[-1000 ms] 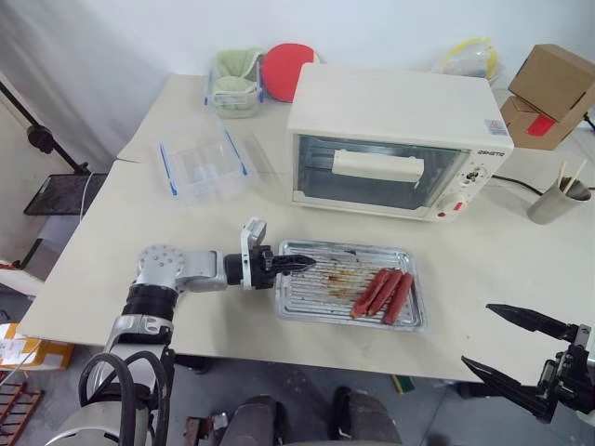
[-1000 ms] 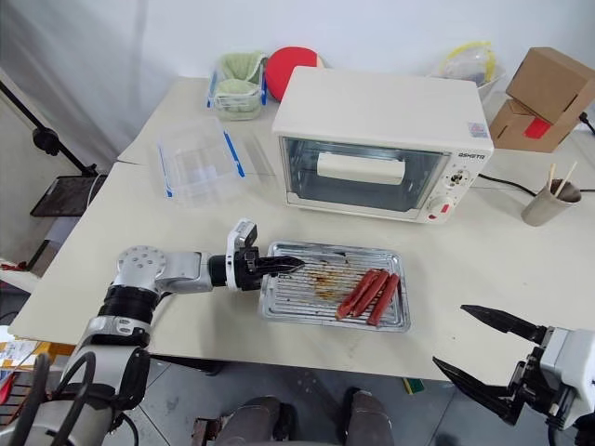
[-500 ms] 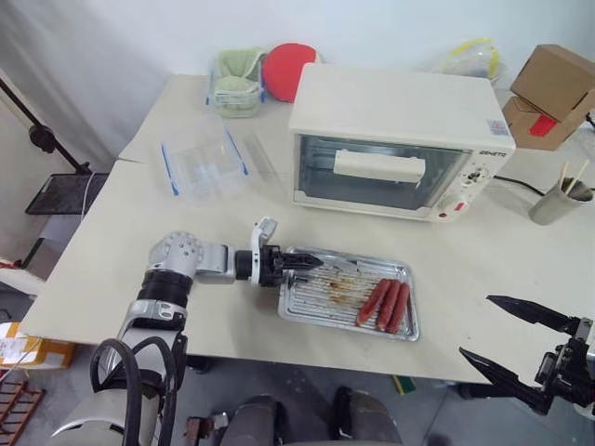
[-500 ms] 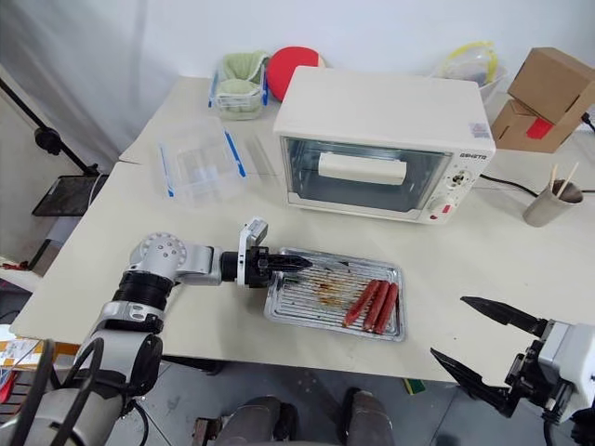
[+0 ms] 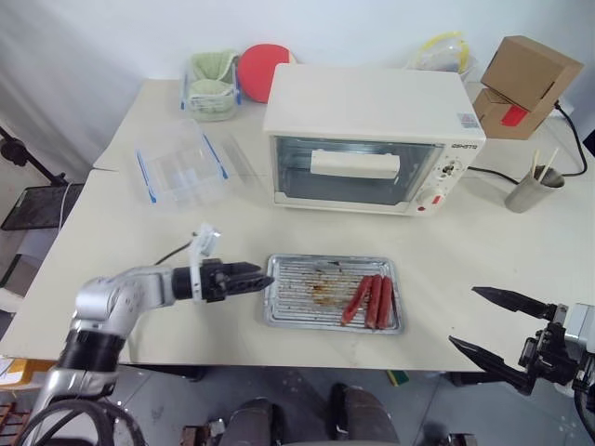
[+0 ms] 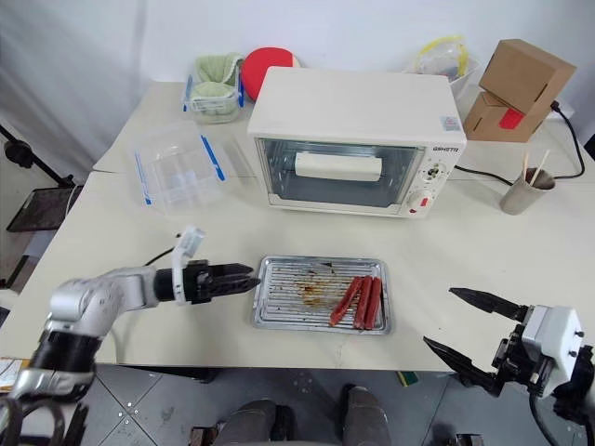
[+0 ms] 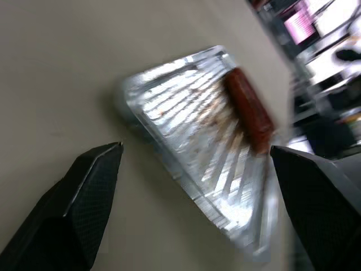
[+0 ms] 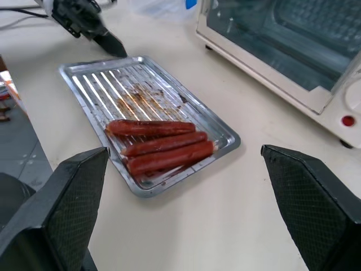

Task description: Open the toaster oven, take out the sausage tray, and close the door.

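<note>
The cream-white toaster oven (image 5: 367, 102) stands at the back of the table, its glass door (image 5: 353, 172) shut with the bar handle across it. In front of it the silver sausage tray (image 5: 297, 297) lies flat on the tabletop, with three red sausages (image 5: 369, 301) at its right end. My left gripper (image 5: 260, 278) is level and open, its tips just off the tray's left edge with nothing between them. The left wrist view shows the tray (image 7: 186, 107) ahead of its spread fingers (image 7: 84, 192). My right gripper (image 5: 463, 316) hangs open and empty off the table's front right.
A clear plastic box with blue clips (image 5: 177, 167) sits at the left. A container of green cloth (image 5: 212, 79) and a red disc (image 5: 260, 67) are behind it. A cardboard box (image 5: 525, 70) and a cup with sticks (image 5: 528, 190) stand at the right, with a black cable (image 5: 493, 174) beside the oven.
My left gripper has let go of the tray's left edge, opened wide, rolled and drawn back to the left. The tray stays put. The camera view has shifted.
</note>
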